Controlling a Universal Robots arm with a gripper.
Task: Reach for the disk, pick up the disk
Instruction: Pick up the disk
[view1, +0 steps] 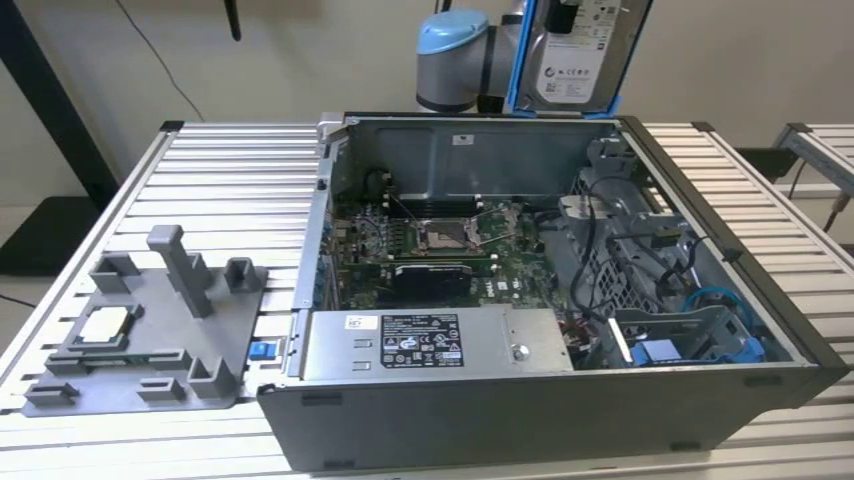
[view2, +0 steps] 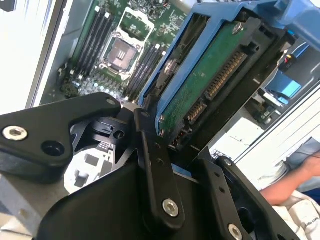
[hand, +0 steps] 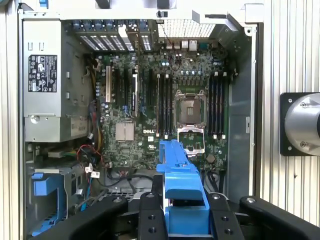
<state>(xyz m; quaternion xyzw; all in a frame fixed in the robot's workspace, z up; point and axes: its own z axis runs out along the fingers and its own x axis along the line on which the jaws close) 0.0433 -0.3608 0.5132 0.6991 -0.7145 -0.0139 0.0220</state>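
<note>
The disk (view1: 574, 55) hangs upright above the back wall of the open computer case, its white label and blue bracket facing the exterior view. In the second wrist view the disk (view2: 210, 85) shows its green circuit board and connector inside the blue frame. My gripper (view2: 175, 150) is shut on the disk, with black fingers (view2: 150, 165) pressing on its sides. In the first wrist view the disk's blue bracket (hand: 180, 185) sits edge-on in the gripper (hand: 182, 215), high above the motherboard.
The open computer case (view1: 534, 410) holds a motherboard (view1: 441, 240), a silver power supply box (view1: 427, 345) and a blue drive bay (view1: 681, 345). A grey fixture (view1: 147, 330) with a small square chip lies on the slatted table (view1: 227, 170). A person's arm (view2: 295, 185) is nearby.
</note>
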